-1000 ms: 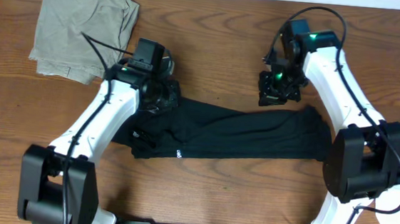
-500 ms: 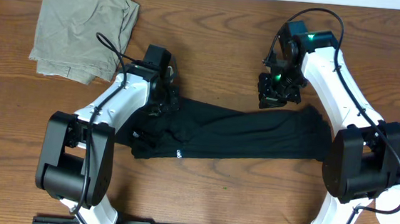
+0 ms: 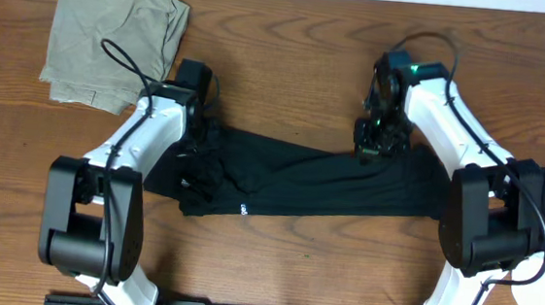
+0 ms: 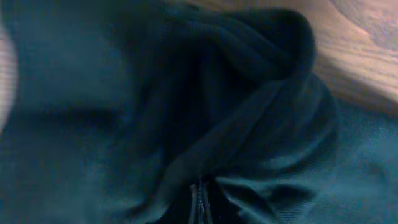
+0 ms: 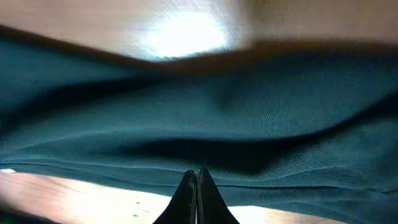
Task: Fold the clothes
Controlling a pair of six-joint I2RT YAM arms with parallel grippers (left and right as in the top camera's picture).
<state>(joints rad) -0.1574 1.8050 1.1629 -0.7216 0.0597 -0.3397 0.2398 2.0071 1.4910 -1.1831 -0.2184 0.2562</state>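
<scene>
Overhead view. Black garment (image 3: 328, 186) spread as long horizontal band across middle of wooden bench (image 3: 289, 66); left part bunched and wrinkled, right part smoother. Small white logo (image 3: 245, 208) near lower edge. Left end effector (image 3: 203, 135) down on garment's upper-left corner. Right end effector (image 3: 368, 150) at garment's upper edge, right of centre. Olive-khaki garment (image 3: 110, 47) folded at far-left corner, well apart from black garment.

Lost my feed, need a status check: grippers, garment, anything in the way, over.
Left gripper shut on black garment, bunched end. Right gripper shut at its top edge. Garment stretched out. Khaki cloth lies apart.
</scene>
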